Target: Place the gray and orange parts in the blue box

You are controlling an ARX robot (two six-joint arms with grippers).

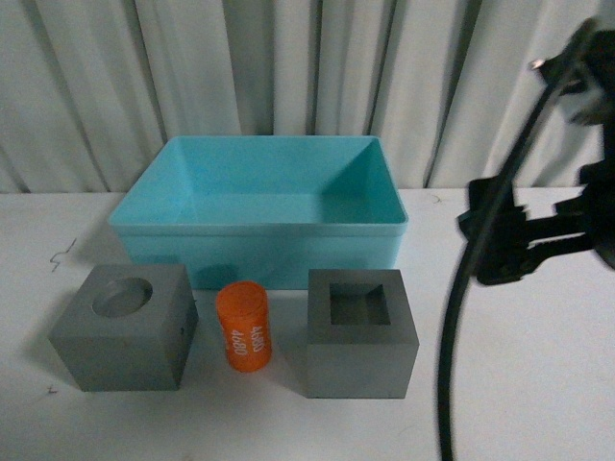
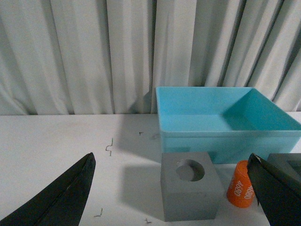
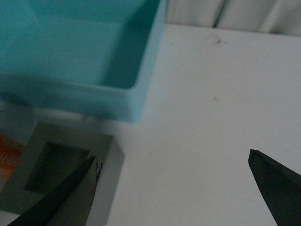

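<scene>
Altogether three parts stand in a row on the white table (image 1: 538,384), just in front of the one blue box (image 1: 288,254): two gray cubes and one orange piece. At the left is the cube with a round recess (image 1: 123,327), at the right the cube with a square recess (image 1: 362,336), and between them, close to both but apart from them, the orange cylinder (image 1: 244,327) stands upright with "4680" printed in white. All three are outside the box, on its near side. A pleated pale curtain (image 1: 288,67) hangs behind the box. The right arm (image 1: 524,235) reaches in from the right, well apart from the parts, and a black cable (image 1: 456,327) hangs from it, crossing the table right of the square-recess cube. The left gripper (image 2: 170,157) has its fingers spread wide and grips nothing, facing the round-recess cube. The right gripper (image 3: 172,156) is likewise spread wide and empty, above bare table beside the square-recess cube and the box's near right corner
</scene>
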